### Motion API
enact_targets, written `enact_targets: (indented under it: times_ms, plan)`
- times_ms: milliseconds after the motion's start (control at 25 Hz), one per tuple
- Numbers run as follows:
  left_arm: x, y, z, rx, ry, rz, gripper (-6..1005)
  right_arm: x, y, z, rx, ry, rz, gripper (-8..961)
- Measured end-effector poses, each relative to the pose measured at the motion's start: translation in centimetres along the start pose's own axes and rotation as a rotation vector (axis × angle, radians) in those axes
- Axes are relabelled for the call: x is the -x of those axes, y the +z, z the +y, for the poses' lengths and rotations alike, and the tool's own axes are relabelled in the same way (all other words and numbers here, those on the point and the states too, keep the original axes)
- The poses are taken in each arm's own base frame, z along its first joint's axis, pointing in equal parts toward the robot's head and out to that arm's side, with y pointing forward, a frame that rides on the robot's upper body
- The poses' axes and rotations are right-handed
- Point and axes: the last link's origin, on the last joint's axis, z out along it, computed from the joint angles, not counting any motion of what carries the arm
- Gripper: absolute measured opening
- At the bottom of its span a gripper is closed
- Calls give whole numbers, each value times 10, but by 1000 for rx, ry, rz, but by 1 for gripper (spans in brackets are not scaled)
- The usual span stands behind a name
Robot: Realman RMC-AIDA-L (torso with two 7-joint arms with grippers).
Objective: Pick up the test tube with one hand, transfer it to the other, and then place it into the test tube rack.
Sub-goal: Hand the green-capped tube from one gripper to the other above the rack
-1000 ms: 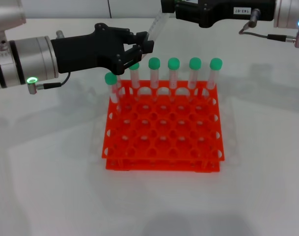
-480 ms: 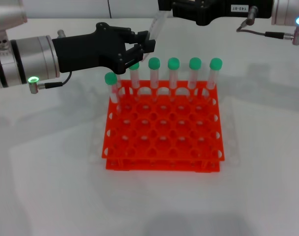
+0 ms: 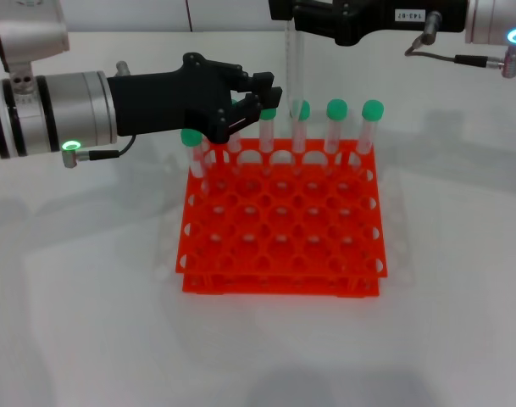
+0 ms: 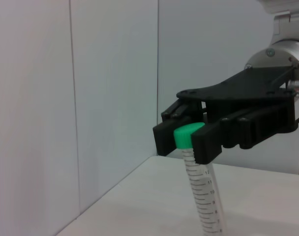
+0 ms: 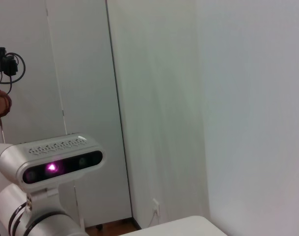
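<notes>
The right gripper (image 3: 293, 19), the one with a white label, pinches the green cap of the test tube (image 3: 291, 72) and holds it upright above the back row of the test tube rack (image 3: 281, 222). The left gripper (image 3: 262, 95) is just beside the tube, fingers nearly closed, not touching it.

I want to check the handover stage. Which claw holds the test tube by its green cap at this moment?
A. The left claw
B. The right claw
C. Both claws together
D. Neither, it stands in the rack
B. In the left wrist view the right claw is closed around the green cap of the test tube, which hangs below it; the left claw is nearly closed beside the tube, above the test tube rack.
</notes>
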Motion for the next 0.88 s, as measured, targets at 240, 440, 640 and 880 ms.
enact_targets:
  times_ms: [240, 440, 640, 880]
  plan:
    - [-1, -2, 0, 1, 5, 2, 197, 0, -1, 0, -1, 2, -10, 279]
    - [-2, -4, -1, -4, 11, 7, 333, 0, -1, 0, -3, 1, -10, 275]
    - [-5, -5, -3, -21, -3, 29, 452, 0, -2, 0, -4, 0, -10, 275]
    - [-8, -10, -5, -38, 2, 32, 581, -1, -3, 0, -6, 2, -10, 275]
